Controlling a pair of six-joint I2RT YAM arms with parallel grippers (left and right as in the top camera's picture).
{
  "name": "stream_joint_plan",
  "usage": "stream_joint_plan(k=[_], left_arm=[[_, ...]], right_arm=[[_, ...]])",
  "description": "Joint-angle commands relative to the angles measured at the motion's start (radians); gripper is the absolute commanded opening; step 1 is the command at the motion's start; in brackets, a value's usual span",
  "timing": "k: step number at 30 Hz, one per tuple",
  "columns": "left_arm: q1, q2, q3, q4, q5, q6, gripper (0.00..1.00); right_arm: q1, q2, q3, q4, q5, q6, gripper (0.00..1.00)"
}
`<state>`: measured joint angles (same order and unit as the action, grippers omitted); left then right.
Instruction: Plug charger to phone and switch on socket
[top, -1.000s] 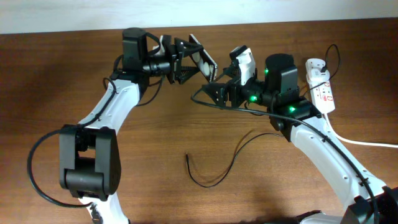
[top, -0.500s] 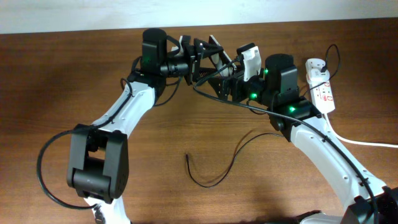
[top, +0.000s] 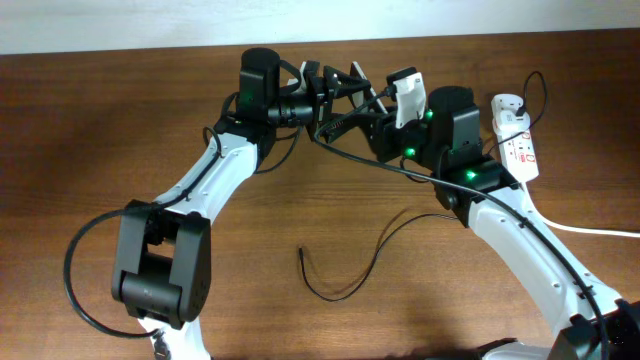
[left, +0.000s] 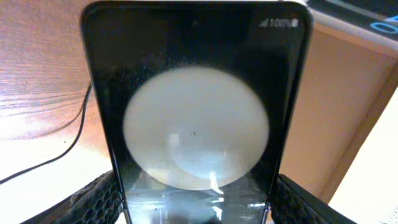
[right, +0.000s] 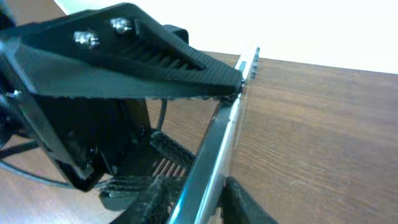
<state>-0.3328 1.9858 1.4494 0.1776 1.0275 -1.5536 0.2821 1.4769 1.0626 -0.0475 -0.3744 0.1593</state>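
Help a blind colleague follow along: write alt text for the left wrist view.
A black phone fills the frame, its near end held between the left gripper's two padded fingers, its glossy screen showing a round pale shape. The wooden table shows behind it, at left.

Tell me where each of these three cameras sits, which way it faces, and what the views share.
Overhead: above the table, looking down at a slant; both arms and the socket show.
Left wrist: behind the left hand, facing the phone screen it grips; its fingers flank the bottom.
Right wrist: behind the right hand, looking along the phone's edge; its fingers sit at bottom.
Shared: both wrist views show the phone.
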Motion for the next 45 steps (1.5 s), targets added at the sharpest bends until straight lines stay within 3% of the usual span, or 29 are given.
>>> stream_joint_plan(k=[1, 3, 6, 7, 9, 10, 17, 27, 31, 34, 37, 43, 45], left_arm=[[-0.008, -0.051, 0.016, 0.01, 0.02, -0.005, 0.0], [-0.008, -0.051, 0.016, 0.01, 0.02, -0.005, 0.0], [-0.008, -0.051, 0.016, 0.01, 0.02, -0.005, 0.0], [-0.008, -0.051, 0.016, 0.01, 0.02, -0.005, 0.21], [-0.008, -0.051, 0.016, 0.01, 0.02, -0.005, 0.96], [-0.008, -0.051, 0.016, 0.01, 0.021, -0.005, 0.99], [-0.005, -0.051, 0.016, 0.01, 0.042, -0.005, 0.99], [0.089, -0.051, 0.016, 0.039, 0.1, 0.0, 0.99], [0.129, -0.051, 0.016, 0.039, 0.122, 0.031, 0.99], [0.138, -0.051, 0.016, 0.039, 0.132, 0.076, 0.99], [0.138, -0.051, 0.016, 0.039, 0.133, 0.137, 0.99], [0.132, -0.051, 0.016, 0.039, 0.081, 0.172, 0.99], [0.12, -0.051, 0.016, 0.039, 0.043, 0.172, 0.99]], right_arm=[[0.012, 0.007, 0.016, 0.008, -0.035, 0.0, 0.17], [0.012, 0.007, 0.016, 0.008, -0.036, 0.0, 0.04], [0.013, 0.007, 0.016, 0.008, -0.036, 0.0, 0.04], [0.012, 0.007, 0.016, 0.008, -0.036, 0.0, 0.04], [0.012, 0.007, 0.016, 0.008, -0.037, 0.0, 0.04], [0.012, 0.007, 0.016, 0.01, -0.036, 0.0, 0.04], [0.008, 0.007, 0.017, 0.049, -0.031, 0.0, 0.04], [-0.147, 0.007, 0.016, 0.021, -0.037, 0.097, 0.04], [-0.173, 0.007, 0.016, 0.015, -0.09, 0.347, 0.04], [-0.172, 0.007, 0.016, 0.015, -0.169, 0.667, 0.04], [-0.172, 0.007, 0.017, 0.026, -0.245, 0.876, 0.04], [-0.17, 0.007, 0.017, 0.12, -0.338, 1.234, 0.04], [-0.164, 0.007, 0.017, 0.12, -0.337, 1.291, 0.04]])
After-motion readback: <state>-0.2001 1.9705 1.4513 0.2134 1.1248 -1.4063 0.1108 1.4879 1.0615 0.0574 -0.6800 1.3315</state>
